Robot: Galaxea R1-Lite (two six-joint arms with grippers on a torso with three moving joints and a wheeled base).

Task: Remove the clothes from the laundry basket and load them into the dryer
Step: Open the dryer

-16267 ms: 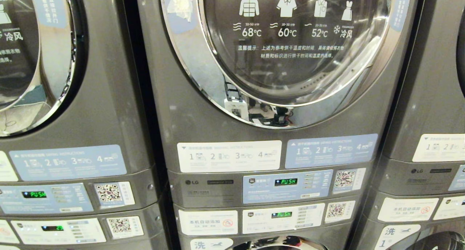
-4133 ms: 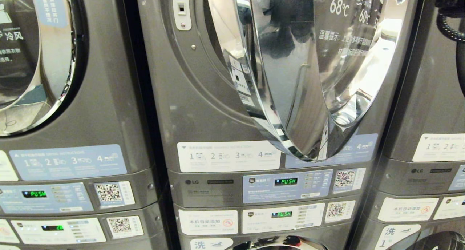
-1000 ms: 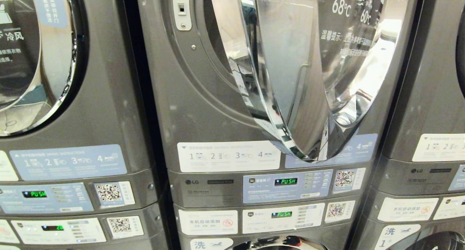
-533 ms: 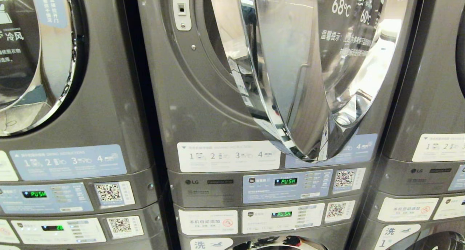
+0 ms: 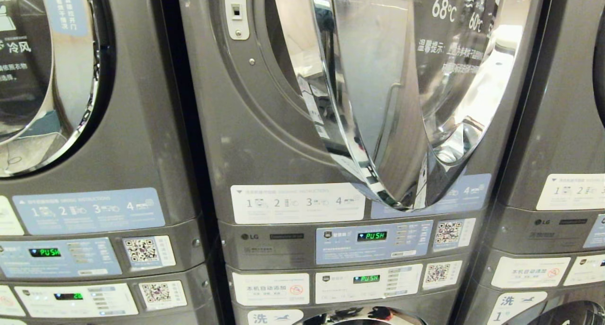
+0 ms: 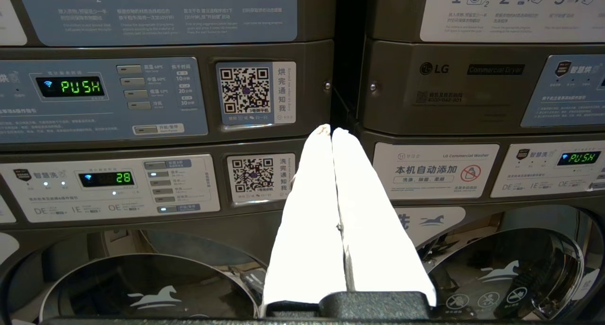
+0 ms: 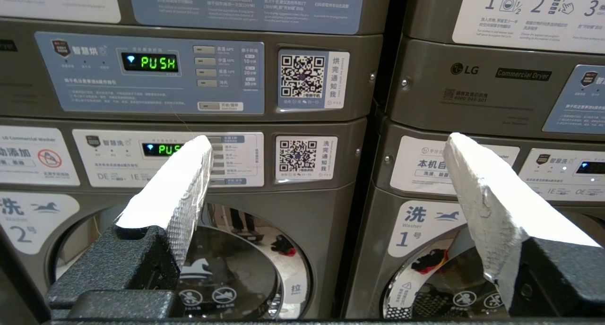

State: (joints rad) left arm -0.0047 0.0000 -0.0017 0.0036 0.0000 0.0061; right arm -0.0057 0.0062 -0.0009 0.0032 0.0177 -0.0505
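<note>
- The dryer [image 5: 264,141] stands in the middle of the head view, its chrome-rimmed door [image 5: 378,103] swung open.
- The left hand [image 6: 332,132] faces the control panels [image 6: 99,100], its white fingers pressed together, empty.
- The right hand [image 7: 326,145] has its fingers spread wide apart, empty.
- Neither clothes nor basket can be seen.

We face wall of grey stacked machines [image 5: 142,141], side by side, dark gaps between. Label stickers [image 5: 90,210], QR codes [image 5: 142,250], green displays [image 5: 44,252]. Warm light glints off chrome rings [image 5: 71,112].
</note>
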